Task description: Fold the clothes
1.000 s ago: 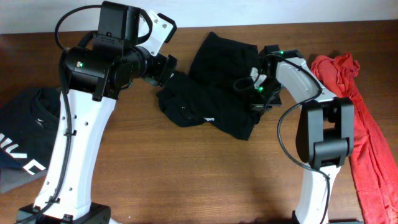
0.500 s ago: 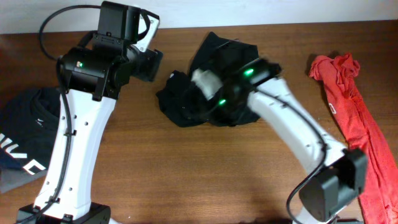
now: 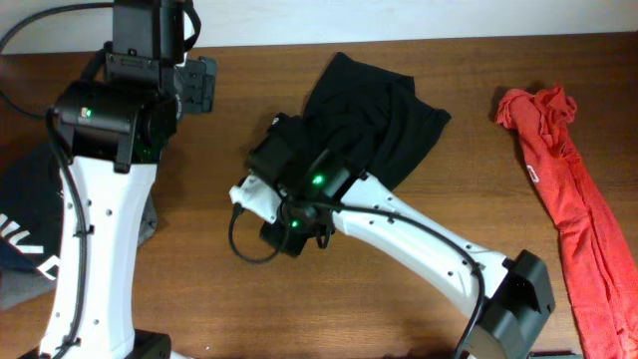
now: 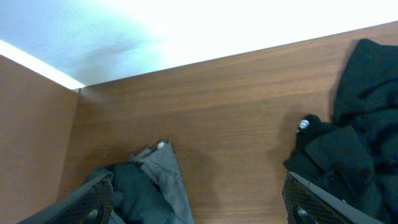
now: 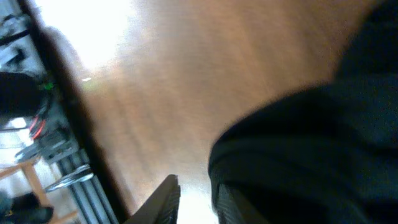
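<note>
The black garment [image 3: 384, 120] lies crumpled at the table's top middle. It also shows in the left wrist view [image 4: 364, 130] and in the right wrist view [image 5: 311, 149]. My left gripper [image 3: 194, 85] is high at the upper left, wide open and empty [image 4: 199, 202]. My right arm reaches left across the garment's lower part and hides it. The right gripper [image 3: 291, 231] is at the garment's lower left edge. In the blurred right wrist view its fingers [image 5: 196, 202] are close together, with black cloth against one finger and bare table between them.
A red garment [image 3: 568, 189] lies along the right side. A dark navy garment with white lettering [image 3: 25, 229] lies at the left edge, and a grey and dark cloth [image 4: 146, 186] shows below the left gripper. Bare wood [image 3: 199, 289] lies in front.
My right arm has swung quickly from the garment's right edge across to its lower left. My left gripper has pulled back from the garment toward the upper left.
</note>
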Available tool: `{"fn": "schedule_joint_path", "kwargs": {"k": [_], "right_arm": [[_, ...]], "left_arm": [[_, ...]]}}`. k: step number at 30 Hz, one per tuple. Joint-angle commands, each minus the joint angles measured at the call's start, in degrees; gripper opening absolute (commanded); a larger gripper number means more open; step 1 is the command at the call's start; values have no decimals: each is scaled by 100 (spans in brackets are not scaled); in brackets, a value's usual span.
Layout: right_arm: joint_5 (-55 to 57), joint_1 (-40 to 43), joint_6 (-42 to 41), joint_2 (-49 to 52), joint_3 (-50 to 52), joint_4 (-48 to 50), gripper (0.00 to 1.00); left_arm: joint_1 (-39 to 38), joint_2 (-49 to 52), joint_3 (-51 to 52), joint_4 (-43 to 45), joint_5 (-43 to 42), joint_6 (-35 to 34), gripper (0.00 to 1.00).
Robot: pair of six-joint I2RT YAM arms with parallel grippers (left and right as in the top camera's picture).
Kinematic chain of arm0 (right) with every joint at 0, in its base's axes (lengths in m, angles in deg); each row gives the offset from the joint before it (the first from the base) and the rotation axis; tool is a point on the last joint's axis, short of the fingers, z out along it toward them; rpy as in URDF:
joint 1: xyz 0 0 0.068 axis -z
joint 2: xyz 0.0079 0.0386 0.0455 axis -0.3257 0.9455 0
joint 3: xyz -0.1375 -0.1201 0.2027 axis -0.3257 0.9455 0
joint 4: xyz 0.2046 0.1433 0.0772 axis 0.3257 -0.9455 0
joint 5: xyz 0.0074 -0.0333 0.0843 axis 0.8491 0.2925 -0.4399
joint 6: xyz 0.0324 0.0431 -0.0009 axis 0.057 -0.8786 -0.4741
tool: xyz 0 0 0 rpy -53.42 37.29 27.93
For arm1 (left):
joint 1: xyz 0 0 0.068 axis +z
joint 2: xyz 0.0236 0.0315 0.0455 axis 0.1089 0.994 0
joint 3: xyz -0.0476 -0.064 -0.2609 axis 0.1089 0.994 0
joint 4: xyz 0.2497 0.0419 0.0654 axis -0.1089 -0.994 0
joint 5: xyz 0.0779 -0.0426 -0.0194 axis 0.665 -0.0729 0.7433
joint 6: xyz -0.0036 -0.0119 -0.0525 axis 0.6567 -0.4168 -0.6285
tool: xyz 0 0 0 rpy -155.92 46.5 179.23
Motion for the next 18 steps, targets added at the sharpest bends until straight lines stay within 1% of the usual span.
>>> {"fn": "schedule_joint_path", "kwargs": {"k": [1,2,3,5,6,8,9,12,13,14,16,18], "right_arm": [[619,525,-459,-39,-107,17,31],[640,717,-588,-57,-111,20,34],[632,964,-734,-61,-109,22,36],[632,1419,-957,-68,-109,20,45],[625,1655,-1064,-68,-109,20,51],[629,2153,-1360,-68,-109,35,72],[632,2413,-1519,-68,-109,68,75],[625,3257,-2048,-39,-107,221,76],[612,3512,-2210,-9,-107,295,75],[570,3753,-2367,33,-107,378,73],[374,4221,-2684,168,-105,605,66],[50,4548,-2747,361,-103,892,62]], "left_arm": [[4,-111,-94,-98,-470,-116,87],[4,-98,-94,-127,-671,-116,91],[4,-94,-94,-164,-881,-114,91],[0,-55,-94,-236,-1252,-111,92],[0,-31,-94,-278,-1427,-111,91],[-2,28,-94,-385,-1941,-83,91],[-2,63,-94,-452,-2247,4,91],[-2,205,-92,-643,-2907,219,89],[-7,269,-85,-708,-3040,267,83],[-17,330,-81,-767,-3091,304,82],[-94,476,-79,-903,-3099,302,81],[-205,636,-79,-1036,-3101,302,79]]}}
